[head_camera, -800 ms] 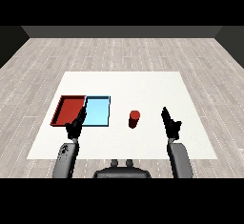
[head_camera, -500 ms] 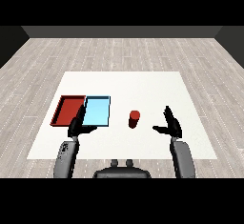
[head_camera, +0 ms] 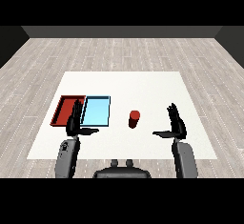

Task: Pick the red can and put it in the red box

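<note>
1. Right hand (head_camera: pixel 177 123), frame right: fingers straight, thumb out, holding nothing.
2. Left hand (head_camera: pixel 75 122): likewise spread, empty.
3. Red can (head_camera: pixel 134 118) upright at table centre, right of light blue tray (head_camera: pixel 96 111); red tray (head_camera: pixel 66 109) leftmost.

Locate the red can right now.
Head view: the red can stands upright on the white table, just right of the light blue tray, between both hands, nearer the right hand.

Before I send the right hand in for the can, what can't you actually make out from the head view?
- Red tray: its near right corner is hidden behind the left hand.
- Light blue tray: its near left corner is covered by the same hand.
- Red can: too small to read any label or top detail.
- Right hand: its height above the table cannot be judged.
</note>
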`<state>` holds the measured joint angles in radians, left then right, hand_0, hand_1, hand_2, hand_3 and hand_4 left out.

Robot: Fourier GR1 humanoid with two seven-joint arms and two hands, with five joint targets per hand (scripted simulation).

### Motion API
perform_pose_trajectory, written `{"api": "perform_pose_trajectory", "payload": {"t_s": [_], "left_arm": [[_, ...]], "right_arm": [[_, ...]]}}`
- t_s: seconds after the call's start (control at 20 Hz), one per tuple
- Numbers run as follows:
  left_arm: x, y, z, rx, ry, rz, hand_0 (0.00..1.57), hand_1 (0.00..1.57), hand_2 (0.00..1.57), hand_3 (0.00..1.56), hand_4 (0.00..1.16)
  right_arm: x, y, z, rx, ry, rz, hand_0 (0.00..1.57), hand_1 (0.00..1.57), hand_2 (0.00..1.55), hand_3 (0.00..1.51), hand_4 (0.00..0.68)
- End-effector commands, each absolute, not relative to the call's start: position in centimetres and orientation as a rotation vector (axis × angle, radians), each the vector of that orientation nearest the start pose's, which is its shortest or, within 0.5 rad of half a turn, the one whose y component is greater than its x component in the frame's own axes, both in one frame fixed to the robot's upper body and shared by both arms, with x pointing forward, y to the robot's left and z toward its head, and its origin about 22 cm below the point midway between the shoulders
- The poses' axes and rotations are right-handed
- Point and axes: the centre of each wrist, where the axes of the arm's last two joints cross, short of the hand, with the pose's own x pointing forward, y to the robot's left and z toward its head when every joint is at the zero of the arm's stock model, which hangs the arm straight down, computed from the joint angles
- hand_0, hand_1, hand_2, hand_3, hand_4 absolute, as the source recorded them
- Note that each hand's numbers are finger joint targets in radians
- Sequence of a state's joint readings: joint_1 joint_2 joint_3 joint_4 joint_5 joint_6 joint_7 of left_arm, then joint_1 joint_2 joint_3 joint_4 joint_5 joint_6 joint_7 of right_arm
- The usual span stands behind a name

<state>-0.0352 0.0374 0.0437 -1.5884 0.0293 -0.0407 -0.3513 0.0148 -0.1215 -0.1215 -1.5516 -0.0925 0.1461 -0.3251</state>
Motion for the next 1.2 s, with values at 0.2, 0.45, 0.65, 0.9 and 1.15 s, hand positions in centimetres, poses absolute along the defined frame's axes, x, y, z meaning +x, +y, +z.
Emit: {"api": "perform_pose_trajectory", "payload": {"t_s": [0.2,0.45,0.65,0.9,1.15], "left_arm": [[25.3,23.6,-0.5,-0.002,-2.034,0.001,0.00,0.00,0.00,0.00,0.00],[25.0,22.3,0.2,-0.059,-2.007,0.018,0.00,0.00,0.00,0.00,0.00],[24.0,23.5,1.2,-0.044,-2.016,0.020,0.00,0.00,0.00,0.00,0.00],[24.8,24.6,1.9,-0.041,-2.033,0.028,0.00,0.00,0.00,0.00,0.00],[25.2,24.2,-0.8,-0.048,-2.048,0.053,0.00,0.00,0.00,0.00,0.00]], "right_arm": [[23.9,-28.9,-0.2,0.027,-1.908,0.042,0.00,0.00,0.00,0.00,0.000],[24.6,-27.0,-0.7,0.094,-1.887,0.014,0.00,0.00,0.00,0.00,0.000],[25.5,-25.9,0.7,0.116,-1.867,0.017,0.00,0.00,0.00,0.00,0.000],[27.9,-24.8,-1.8,0.100,-1.816,0.026,0.00,0.00,0.00,0.00,0.000],[26.2,-23.6,-3.0,0.148,-1.774,0.001,0.00,0.00,0.00,0.00,0.000]]}}
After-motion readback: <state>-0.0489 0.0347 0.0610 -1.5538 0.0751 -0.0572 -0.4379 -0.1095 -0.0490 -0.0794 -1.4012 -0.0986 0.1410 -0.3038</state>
